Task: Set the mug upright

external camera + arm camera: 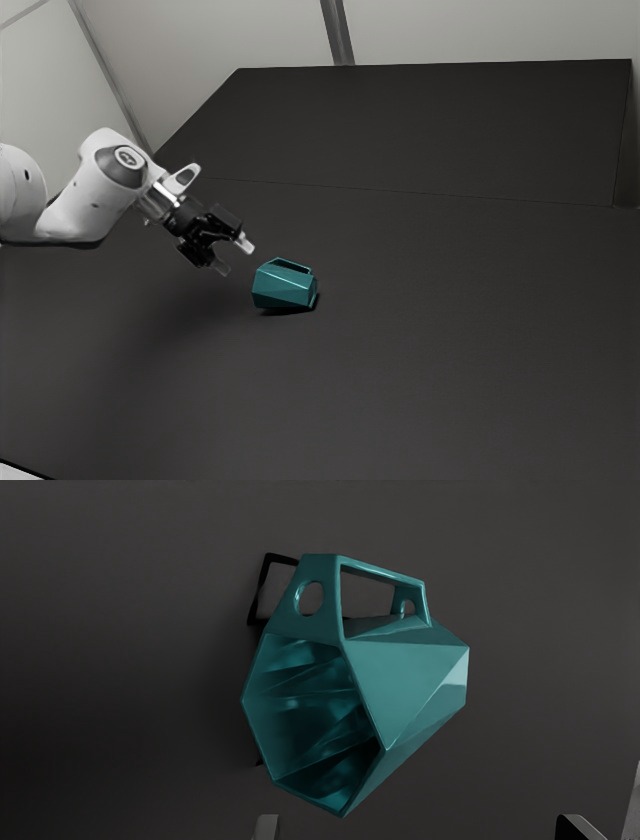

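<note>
The black gripper (235,257) hangs over the table just to the exterior view's left of the mug and a little above it, its fingers apart with nothing between them. A teal faceted mug (284,287) lies on its side on the dark table. In the wrist view the mug (400,680) turns its open mouth partly toward the camera, and its angular handle stands out from the side of the body. The gripper (416,830) has its two fingertips wide apart there, not touching the mug.
The dark table (450,350) stretches around the mug on all sides. Behind it, pale walls with a grey post (338,32) rise beyond the table's far edge.
</note>
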Motion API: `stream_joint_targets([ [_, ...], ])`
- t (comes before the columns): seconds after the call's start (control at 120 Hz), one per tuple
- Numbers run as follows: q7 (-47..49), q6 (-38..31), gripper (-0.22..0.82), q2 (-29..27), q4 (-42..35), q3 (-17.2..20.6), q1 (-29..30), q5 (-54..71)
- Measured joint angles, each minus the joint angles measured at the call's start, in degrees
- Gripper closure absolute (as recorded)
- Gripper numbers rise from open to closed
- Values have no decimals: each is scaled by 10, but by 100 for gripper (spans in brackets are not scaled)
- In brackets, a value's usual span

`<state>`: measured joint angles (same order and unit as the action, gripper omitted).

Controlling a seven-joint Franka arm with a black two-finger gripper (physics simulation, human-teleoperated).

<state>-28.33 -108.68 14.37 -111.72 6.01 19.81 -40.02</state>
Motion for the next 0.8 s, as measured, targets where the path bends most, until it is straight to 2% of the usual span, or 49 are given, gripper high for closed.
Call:
stream_joint_targets([
  [0.567, -121, 10, 0, 41, -21, 9, -2, -100],
  [0.8, -153, 26, 13, 57, -21, 10, 5, -129],
])
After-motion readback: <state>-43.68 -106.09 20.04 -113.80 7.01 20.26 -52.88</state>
